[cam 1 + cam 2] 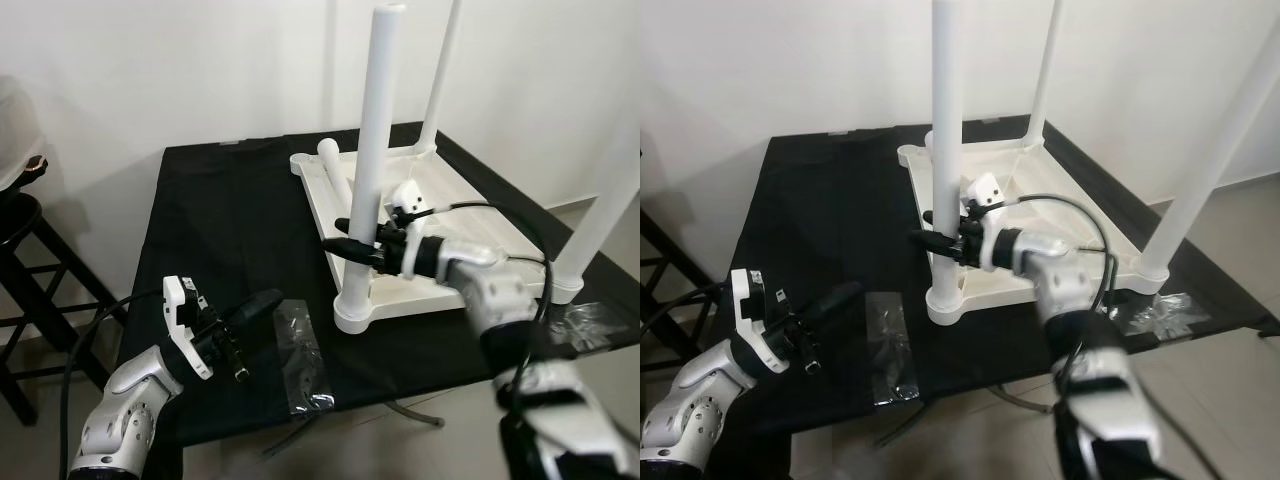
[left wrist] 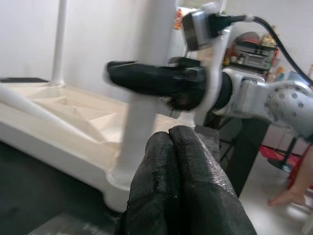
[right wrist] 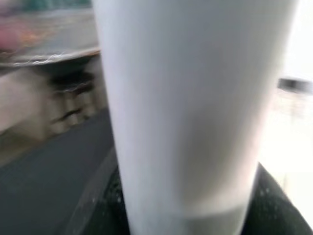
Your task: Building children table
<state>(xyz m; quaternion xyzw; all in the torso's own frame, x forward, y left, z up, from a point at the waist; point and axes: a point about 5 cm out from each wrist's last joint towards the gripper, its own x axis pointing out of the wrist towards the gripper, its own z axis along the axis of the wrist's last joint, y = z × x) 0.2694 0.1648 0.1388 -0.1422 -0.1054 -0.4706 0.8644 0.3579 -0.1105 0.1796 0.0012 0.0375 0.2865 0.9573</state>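
Observation:
A white children's table (image 1: 455, 205) lies upside down on a black-covered table (image 1: 220, 210). Three white legs stand up from it. My right gripper (image 1: 343, 236) is shut on the near corner leg (image 1: 372, 130), one black finger on each side, low on the leg. The right wrist view has that leg (image 3: 195, 98) very close between the fingers. One more white leg (image 1: 335, 165) lies loose on the upturned top. My left gripper (image 1: 262, 300) is shut and holds nothing, low over the black cloth to the left of the leg; its fingertips (image 2: 171, 142) are pressed together.
A clear plastic bag (image 1: 300, 350) lies on the cloth between my left gripper and the table's front edge. Another crumpled plastic sheet (image 1: 590, 325) lies at the right corner. A black stool (image 1: 20, 260) stands to the left. White walls close off the back.

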